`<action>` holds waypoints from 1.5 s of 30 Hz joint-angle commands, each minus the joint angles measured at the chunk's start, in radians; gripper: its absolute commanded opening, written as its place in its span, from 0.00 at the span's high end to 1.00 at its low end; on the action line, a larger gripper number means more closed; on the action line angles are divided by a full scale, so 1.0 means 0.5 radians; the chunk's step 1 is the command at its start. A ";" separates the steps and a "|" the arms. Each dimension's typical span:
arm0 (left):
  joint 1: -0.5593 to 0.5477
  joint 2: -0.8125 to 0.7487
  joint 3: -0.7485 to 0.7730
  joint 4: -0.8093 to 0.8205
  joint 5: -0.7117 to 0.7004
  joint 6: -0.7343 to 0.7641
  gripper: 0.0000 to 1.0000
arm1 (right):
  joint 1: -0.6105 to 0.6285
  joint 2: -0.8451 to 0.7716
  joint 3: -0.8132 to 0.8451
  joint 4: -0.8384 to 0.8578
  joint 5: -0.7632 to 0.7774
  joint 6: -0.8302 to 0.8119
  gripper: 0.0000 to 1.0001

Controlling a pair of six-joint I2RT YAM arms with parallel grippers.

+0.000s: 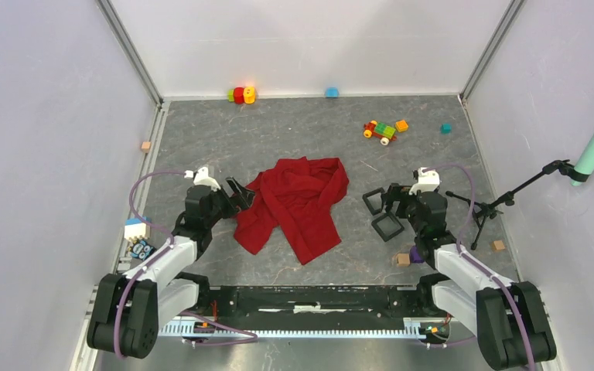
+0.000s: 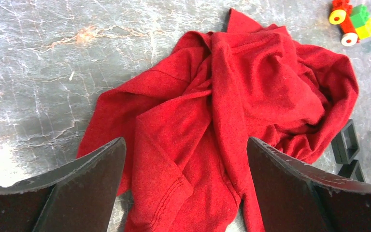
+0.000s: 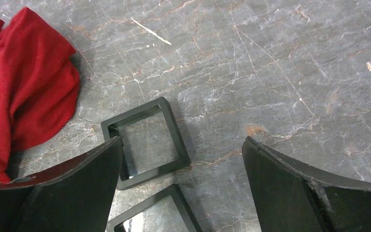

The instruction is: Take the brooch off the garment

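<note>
Near right fingers point(image 3: 67, 193) — black frames point(image 3: 178, 133), garment point(image 3: 24, 87); overhead — tripod stand point(image 1: 503, 196).

The brooch cannot be made out anywhere on the garment point(image 1: 298, 202).

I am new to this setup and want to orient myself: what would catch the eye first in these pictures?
The crumpled red garment in the middle of the grey table stands out most. The left gripper is open at its left edge, and the right gripper is open by two black square frames to its left. Bright toy blocks lie at the far edge.
</note>
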 commanded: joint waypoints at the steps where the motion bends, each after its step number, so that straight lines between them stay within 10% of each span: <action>1: 0.005 0.052 0.177 -0.209 -0.105 -0.032 0.00 | 0.006 0.066 0.042 -0.008 0.055 0.059 0.02; 10: 0.005 -0.059 0.007 -0.028 -0.110 -0.117 0.00 | 0.181 0.192 0.114 -0.007 0.158 0.057 0.02; 22: 0.006 -0.126 -0.008 0.008 -0.027 -0.122 0.00 | 1.254 0.127 0.292 -0.293 0.275 -0.071 0.11; 32: 0.005 -0.247 -0.031 -0.073 -0.030 -0.143 0.04 | 2.084 0.712 0.634 -0.430 0.674 0.211 0.21; 40: 0.005 -0.221 -0.005 -0.132 -0.034 -0.149 0.07 | 2.227 1.123 0.910 -0.411 0.659 0.302 0.46; 45: 0.005 -0.218 0.004 -0.154 -0.018 -0.151 0.07 | 2.227 1.179 0.983 -0.444 0.641 0.331 0.82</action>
